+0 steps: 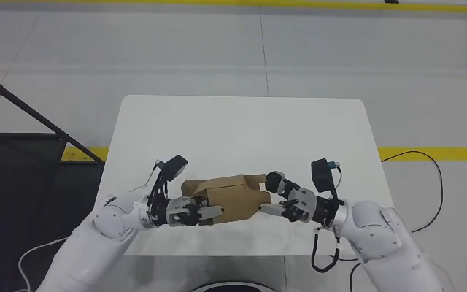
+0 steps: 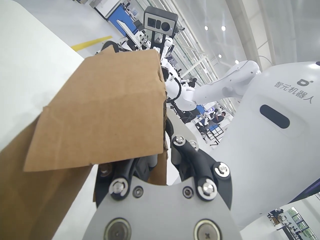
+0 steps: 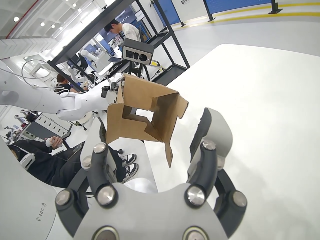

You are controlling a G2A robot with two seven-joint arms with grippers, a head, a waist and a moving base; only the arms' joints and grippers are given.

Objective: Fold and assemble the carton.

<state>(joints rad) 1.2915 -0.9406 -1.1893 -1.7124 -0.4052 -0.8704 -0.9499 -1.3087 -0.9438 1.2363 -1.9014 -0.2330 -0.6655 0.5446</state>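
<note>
While my left gripper (image 1: 206, 213) pinches the carton (image 1: 230, 196) at its left end, my right gripper (image 1: 268, 195) stands at the opposite end with its jaws spread wide. The brown carton lies lengthwise between my two wrists, over the near part of the white table (image 1: 241, 131), close to the edge nearest my body.

From my left wrist, the carton (image 2: 100, 116) rises as a broad, plain cardboard panel. A strip of its wall runs down between the jaws of the left gripper (image 2: 160, 158), which are closed on that cardboard (one jaw is largely hidden behind the panel). The table (image 2: 25, 51) shows pale beyond it.

From my right wrist, the carton (image 3: 142, 116) turns its open end toward me. I see straight into the hollow, with notched inner flaps folded partway across and one loose flap hanging at the near corner. The right gripper (image 3: 153, 128) brackets this open end without clamping anything, and the jaw on the table's side stands apart from the cardboard. The table (image 3: 262, 101) stretches away beside it. Whether the carton's underside touches the tabletop I cannot tell.
</note>
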